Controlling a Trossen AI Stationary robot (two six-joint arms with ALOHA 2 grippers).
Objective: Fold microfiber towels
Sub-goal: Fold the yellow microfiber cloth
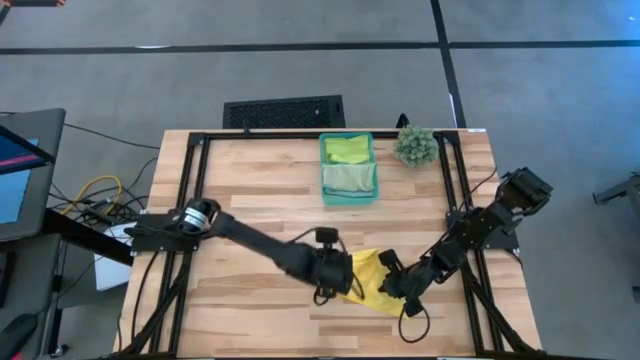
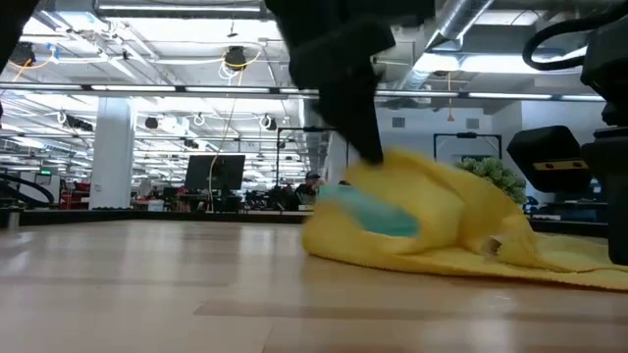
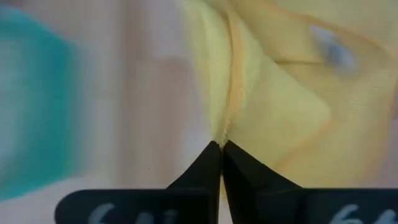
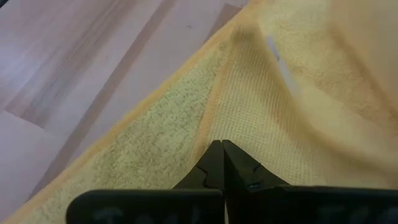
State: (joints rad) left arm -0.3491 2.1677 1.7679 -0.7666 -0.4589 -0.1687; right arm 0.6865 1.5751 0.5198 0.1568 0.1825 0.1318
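Both grippers are clamped on the one yellow towel (image 1: 372, 283) near the table's (image 1: 260, 190) front edge. The left gripper (image 3: 221, 149) has its fingers pinched tight on a raised fold, and the right gripper (image 4: 221, 148) is closed on the hem at the other side. I'd guess one pins the cloth while the other pulls the fold across, since it's bunched up between them. Farther back, the teal bin (image 1: 348, 168) holds two green towels, lime green (image 1: 346, 148) and pale green (image 1: 349, 178), apparently folded already. One spiky plant (image 1: 415, 145) sits beside it. No blue towel that I can make out.
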